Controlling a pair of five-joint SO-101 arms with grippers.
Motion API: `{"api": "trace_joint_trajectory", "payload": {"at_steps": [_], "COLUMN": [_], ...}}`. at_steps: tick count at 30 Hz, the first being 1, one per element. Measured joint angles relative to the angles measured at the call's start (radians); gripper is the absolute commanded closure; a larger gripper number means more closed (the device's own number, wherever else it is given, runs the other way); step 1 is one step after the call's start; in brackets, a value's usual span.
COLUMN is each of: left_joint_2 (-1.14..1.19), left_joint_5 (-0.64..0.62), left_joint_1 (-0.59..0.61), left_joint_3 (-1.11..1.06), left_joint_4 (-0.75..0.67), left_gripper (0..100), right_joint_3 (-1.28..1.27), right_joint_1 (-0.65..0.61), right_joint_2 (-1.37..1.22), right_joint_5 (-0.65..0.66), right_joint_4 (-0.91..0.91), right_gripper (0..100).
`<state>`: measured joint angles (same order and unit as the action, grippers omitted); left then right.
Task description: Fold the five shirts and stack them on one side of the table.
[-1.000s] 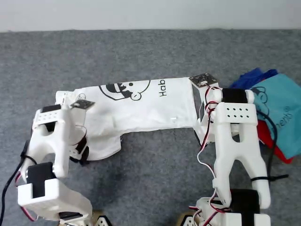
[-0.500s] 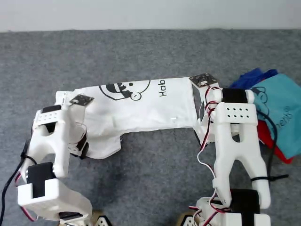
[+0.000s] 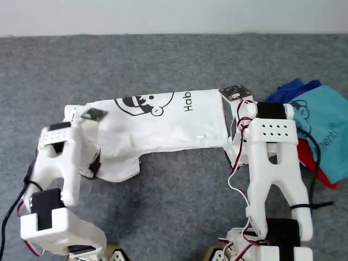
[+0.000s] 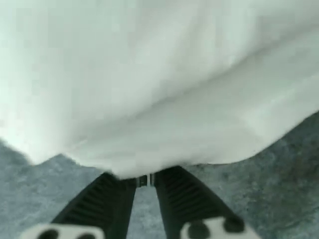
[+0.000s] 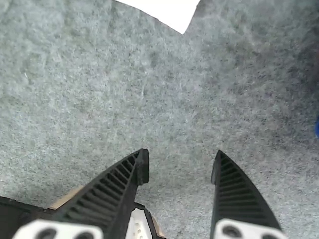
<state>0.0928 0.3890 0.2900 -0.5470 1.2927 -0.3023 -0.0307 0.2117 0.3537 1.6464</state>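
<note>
One white shirt (image 3: pixel 163 122) lies half-folded, soft and creased, in the middle of the grey felt table (image 3: pixel 179 60), with my arms at its left and right ends. A crumpled heap (image 3: pixel 318 130) at the right shows three colours: blue, teal, red.

Left wrist cam: my left gripper (image 4: pixel 143 180) is pinched onto the shirt's near hem.

Right wrist cam: my right gripper (image 5: pixel 179 169) hangs spread over the felt, the shirt's corner beyond.

Room to pass is left on the grey counter (image 3: pixel 174 60) beyond the white shirt (image 3: pixel 163 125) and along its near edge. Its left end is blocked by the left arm (image 3: pixel 57 163), its right end by the right arm (image 3: pixel 274 157), with coloured shirts (image 3: pixel 321 130) heaped just past that.
</note>
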Motion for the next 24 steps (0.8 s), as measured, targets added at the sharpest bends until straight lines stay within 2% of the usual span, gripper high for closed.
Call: {"api": "trace_joint_trajectory", "payload": {"at_steps": [6, 10, 15, 20, 24], "left_joint_2": [0.000, 0.000, 0.000, 0.000, 0.000], "left_joint_5": [-0.071, -0.078, -0.081, -0.080, -0.069], "left_joint_1": [-0.006, -0.052, -0.103, -0.175, -0.186], "left_joint_3": [0.233, 0.299, 0.307, 0.269, 0.173], "left_joint_4": [0.138, 0.178, 0.198, 0.353, 0.304], "left_gripper": [99, 99, 98, 91, 91], "right_joint_3": [0.000, 0.000, 0.000, 0.000, 0.000], "right_joint_1": [0.000, 0.000, 0.000, 0.000, 0.000], "right_joint_2": [0.000, 0.000, 0.000, 0.000, 0.000], "right_joint_5": [0.000, 0.000, 0.000, 0.000, 0.000], "right_joint_4": [0.000, 0.000, 0.000, 0.000, 0.000], "right_gripper": [78.8, 78.9, 78.8, 78.7, 78.7]}}
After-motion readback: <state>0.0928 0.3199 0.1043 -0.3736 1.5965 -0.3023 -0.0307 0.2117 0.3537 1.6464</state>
